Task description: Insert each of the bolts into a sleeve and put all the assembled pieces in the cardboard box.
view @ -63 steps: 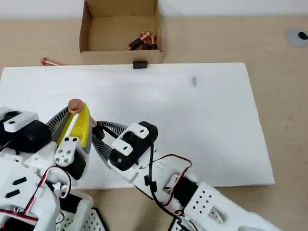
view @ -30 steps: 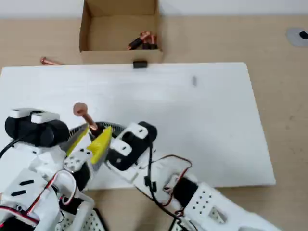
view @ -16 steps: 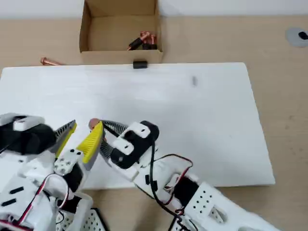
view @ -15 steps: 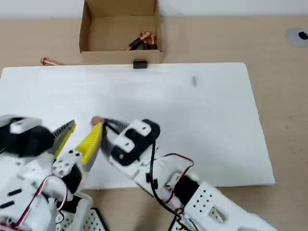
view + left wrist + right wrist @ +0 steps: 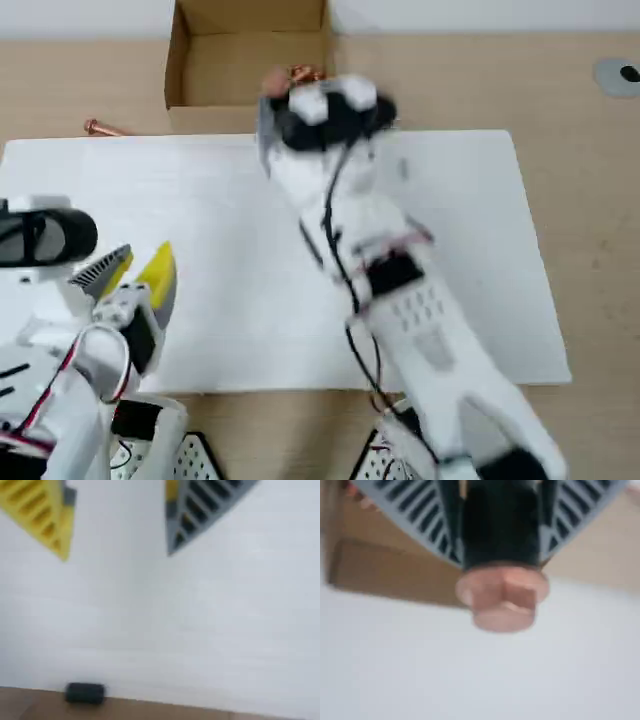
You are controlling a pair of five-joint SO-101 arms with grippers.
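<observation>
bolt [image 5: 502, 602] sits in its black sleeve [image 5: 500, 530], clamped in the right hand [image 5: 500, 557] above the cardboard box [image 5: 175, 70] front wall; left hand [image 5: 117, 555] spread apart over the white sheet [image 5: 480, 250] on the tabletop [image 5: 590, 150].

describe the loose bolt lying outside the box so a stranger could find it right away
Start at the cardboard box at the far side of the table. Left of it, on bare wood just past the far edge of the white board, lies the loose bolt. It is small and copper-coloured, alone outside the box, with no black sleeve on it.
</observation>
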